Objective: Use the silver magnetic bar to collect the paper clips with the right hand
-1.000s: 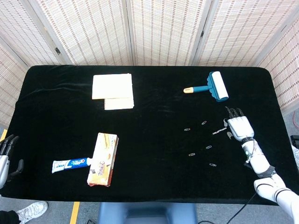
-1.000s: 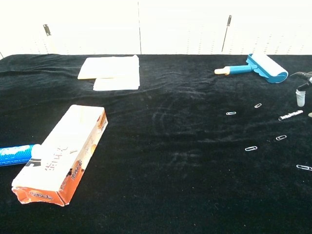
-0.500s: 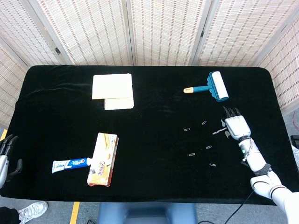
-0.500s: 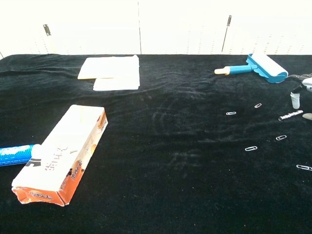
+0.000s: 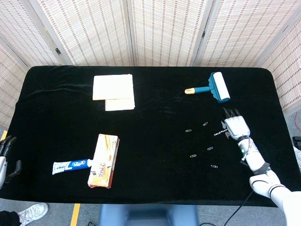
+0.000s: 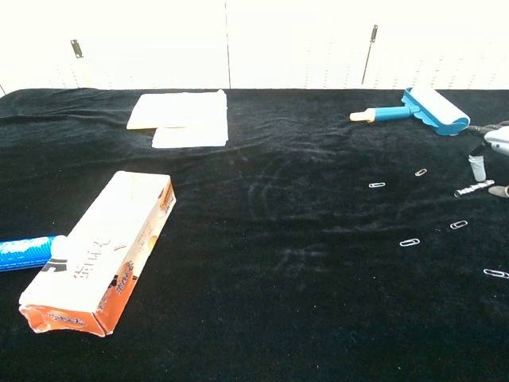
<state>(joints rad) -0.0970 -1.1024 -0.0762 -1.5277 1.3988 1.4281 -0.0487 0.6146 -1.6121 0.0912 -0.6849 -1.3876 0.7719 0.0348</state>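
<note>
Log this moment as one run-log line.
phase: reaching | right hand: over magnetic bar, grip unclear | paper clips: loose on cloth | left hand: idle off table edge

Head cam looks straight down on the whole counter [image 5: 155, 94] from high up; chest cam sits low at the near edge, facing across, sharing most of it.

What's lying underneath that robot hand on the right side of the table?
Under the right hand, the silver magnetic bar lies on the black cloth, one end poking out. Its other end is covered by the fingers, so any grip is hidden.

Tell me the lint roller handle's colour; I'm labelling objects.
Teal, with a cream tip on the lint roller; clearest in the chest view.
</note>
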